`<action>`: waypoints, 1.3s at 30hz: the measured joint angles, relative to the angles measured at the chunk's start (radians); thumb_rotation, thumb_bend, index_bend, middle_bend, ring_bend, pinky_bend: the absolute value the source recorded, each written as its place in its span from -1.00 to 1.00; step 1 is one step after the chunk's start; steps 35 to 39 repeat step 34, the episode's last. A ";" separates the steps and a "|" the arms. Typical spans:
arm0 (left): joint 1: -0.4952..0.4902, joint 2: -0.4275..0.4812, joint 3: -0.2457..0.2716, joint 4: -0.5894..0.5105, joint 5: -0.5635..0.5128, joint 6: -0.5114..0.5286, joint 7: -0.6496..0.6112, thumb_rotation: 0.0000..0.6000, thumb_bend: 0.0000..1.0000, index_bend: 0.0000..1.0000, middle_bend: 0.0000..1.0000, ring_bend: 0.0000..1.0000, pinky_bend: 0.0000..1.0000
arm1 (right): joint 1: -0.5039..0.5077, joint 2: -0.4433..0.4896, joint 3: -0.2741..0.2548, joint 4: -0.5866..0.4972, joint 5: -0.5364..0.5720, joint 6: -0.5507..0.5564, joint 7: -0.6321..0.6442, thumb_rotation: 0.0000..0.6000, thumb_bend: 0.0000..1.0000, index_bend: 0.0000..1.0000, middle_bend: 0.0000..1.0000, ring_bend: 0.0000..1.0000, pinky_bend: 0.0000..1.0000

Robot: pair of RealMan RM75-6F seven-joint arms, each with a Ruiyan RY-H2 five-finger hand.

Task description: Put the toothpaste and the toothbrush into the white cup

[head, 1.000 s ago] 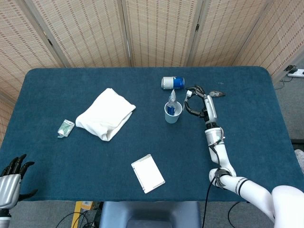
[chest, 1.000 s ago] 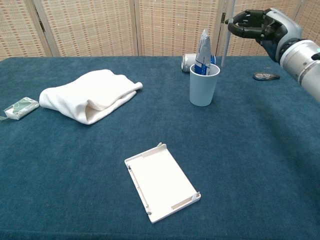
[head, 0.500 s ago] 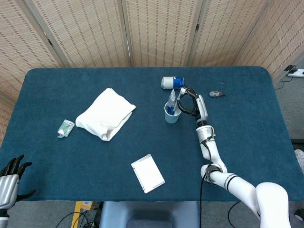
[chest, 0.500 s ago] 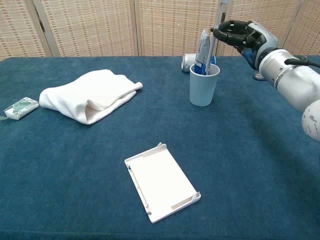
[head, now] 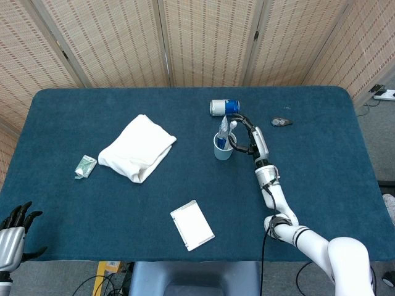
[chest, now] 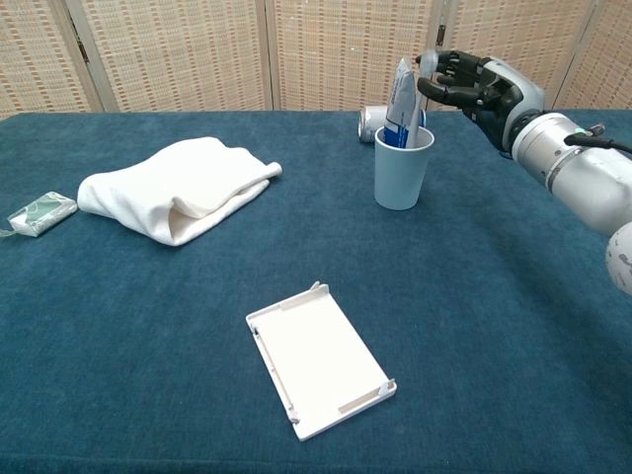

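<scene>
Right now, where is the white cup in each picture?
Head view: the white cup stands right of centre, just below the can.
Chest view: the white cup stands upper right of centre, in front of the can.
Shared landmark: the right hand beside its rim.

left hand (head: 13, 230) cut by frame edge

A white cup (chest: 403, 170) stands upright on the blue table (chest: 494, 326), with a toothpaste tube (chest: 402, 97) sticking up out of it. The right hand (chest: 464, 81) reaches in from the right at the cup's top, its dark fingers (chest: 439, 74) opened around a toothbrush (chest: 425, 79) standing in the cup (only a short pale piece shows). Behind the cup lies a can (chest: 370, 121) on its side. A folded white towel (chest: 178, 197) sits to the left, a small green packet (chest: 39, 214) at the far left edge, and a flat white tray (chest: 321, 360) near the front.
</scene>
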 measured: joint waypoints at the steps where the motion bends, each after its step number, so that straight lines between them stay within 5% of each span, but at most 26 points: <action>1: -0.001 -0.001 0.000 0.000 0.001 0.000 0.000 1.00 -0.66 -0.52 -0.85 -0.87 -0.59 | -0.002 0.003 -0.004 0.002 -0.006 0.006 0.003 1.00 -0.51 -0.86 -0.88 -1.00 -1.00; 10: -0.017 0.005 -0.016 -0.002 0.006 -0.002 0.010 1.00 -0.66 -0.52 -0.85 -0.87 -0.59 | -0.052 0.074 -0.045 -0.060 -0.050 0.094 -0.088 1.00 -0.48 -0.96 -0.85 -1.00 -1.00; 15: -0.033 0.005 -0.031 -0.003 0.009 -0.003 0.020 1.00 -0.66 -0.52 -0.85 -0.87 -0.59 | -0.112 0.144 -0.068 -0.154 -0.058 0.170 -0.284 1.00 -0.19 -0.61 -0.67 -1.00 -1.00; 28: -0.083 -0.037 -0.072 -0.009 0.039 0.007 0.079 1.00 -0.66 -0.52 -0.85 -0.87 -0.59 | -0.413 0.550 -0.198 -0.741 -0.019 0.365 -0.958 1.00 -0.14 -0.50 -0.59 -1.00 -1.00; 34: -0.094 -0.050 -0.075 -0.026 0.048 0.009 0.107 1.00 -0.66 -0.52 -0.85 -0.87 -0.59 | -0.560 0.712 -0.301 -0.894 0.001 0.419 -1.026 1.00 -0.26 -0.64 -0.74 -1.00 -1.00; 39: -0.094 -0.050 -0.075 -0.026 0.048 0.009 0.107 1.00 -0.66 -0.52 -0.85 -0.87 -0.59 | -0.560 0.712 -0.301 -0.894 0.001 0.419 -1.026 1.00 -0.26 -0.64 -0.74 -1.00 -1.00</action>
